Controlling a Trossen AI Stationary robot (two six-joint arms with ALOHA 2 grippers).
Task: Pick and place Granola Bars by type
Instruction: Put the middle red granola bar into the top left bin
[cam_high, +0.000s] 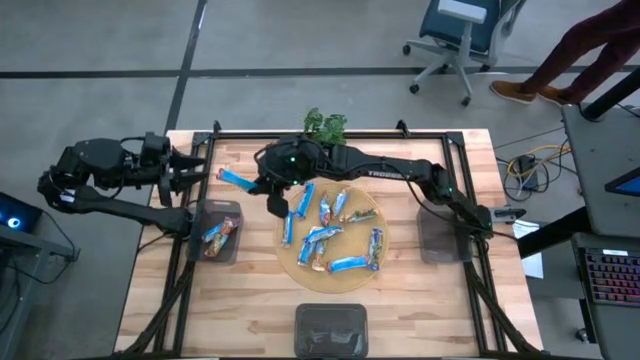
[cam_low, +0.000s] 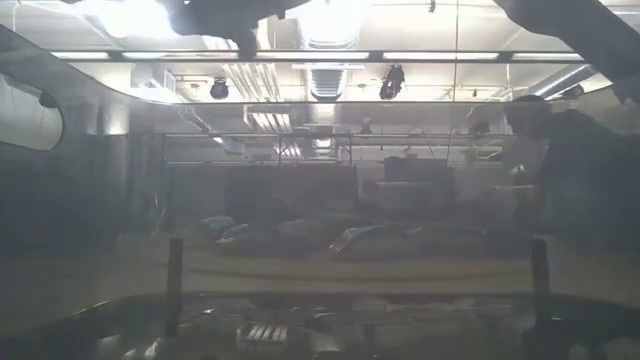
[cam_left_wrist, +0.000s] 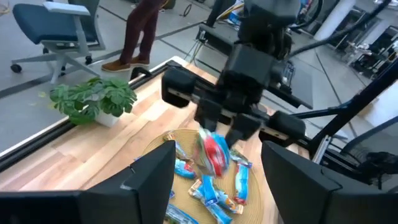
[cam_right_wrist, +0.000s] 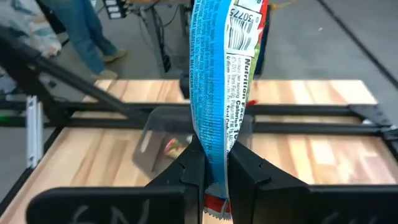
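Observation:
Several blue foil granola bars lie on a round wooden plate in the middle of the table. Two more lie in the left grey bin. My right gripper has reached across the table to a spot left of the plate, above the far end of that bin, and is shut on a blue-and-red bar. My left gripper hovers open at the table's left edge, pointing at the right gripper. In the left wrist view the held bar shows between my open left fingers. My right gripper pinches the blue-and-red bar between its two fingers near one end. The crimped end seam pokes out behind the fingers. The rest of the bar sticks out past the fingertips, lifted clear of the table, and points toward the table's left.
An empty grey bin stands right of the plate and another at the near edge. A small potted plant sits at the far edge. Black frame rails run along the table's sides. A person stands beyond the far right corner, near an office chair.

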